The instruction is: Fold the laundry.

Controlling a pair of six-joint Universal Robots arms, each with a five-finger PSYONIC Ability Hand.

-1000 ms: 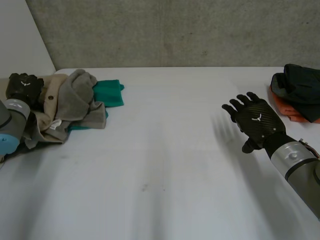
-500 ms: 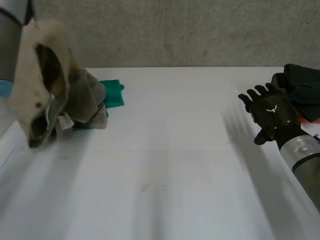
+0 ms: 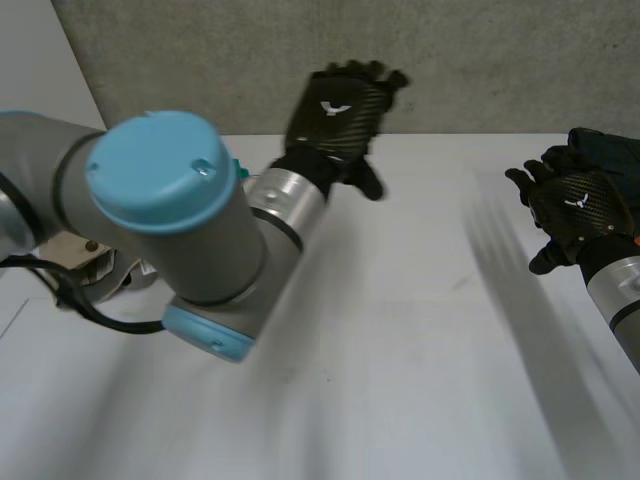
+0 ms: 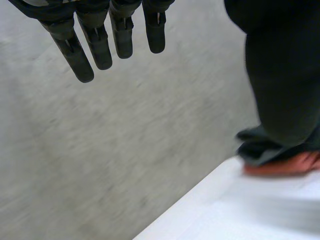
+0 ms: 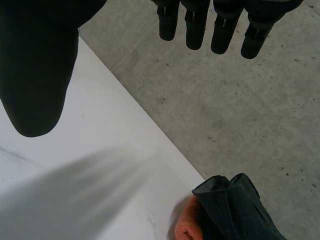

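My left hand (image 3: 335, 115) is raised above the back middle of the white table (image 3: 400, 330), fingers straight and nothing in it. In the left wrist view its fingers (image 4: 95, 42) point at the grey wall. A beige garment (image 3: 100, 262) lies at the table's left, mostly hidden behind my left arm. My right hand (image 3: 575, 205) hovers open at the right, just in front of a dark garment (image 3: 610, 150). In the right wrist view its fingers (image 5: 215, 25) are spread, with the dark garment (image 5: 235, 207) on an orange cloth (image 5: 187, 227) beyond them.
My left arm's big grey joint with its light-blue cap (image 3: 165, 175) reaches across the table's left half. The dark garment (image 4: 257, 147) on the orange cloth (image 4: 285, 165) sits near the table's back right edge. A grey concrete wall (image 3: 200, 60) stands behind.
My left arm swung up from the pile at the left and across to the middle; the beige garment it lifted half a second ago has left the hand. My right hand drifted right toward the dark garment.
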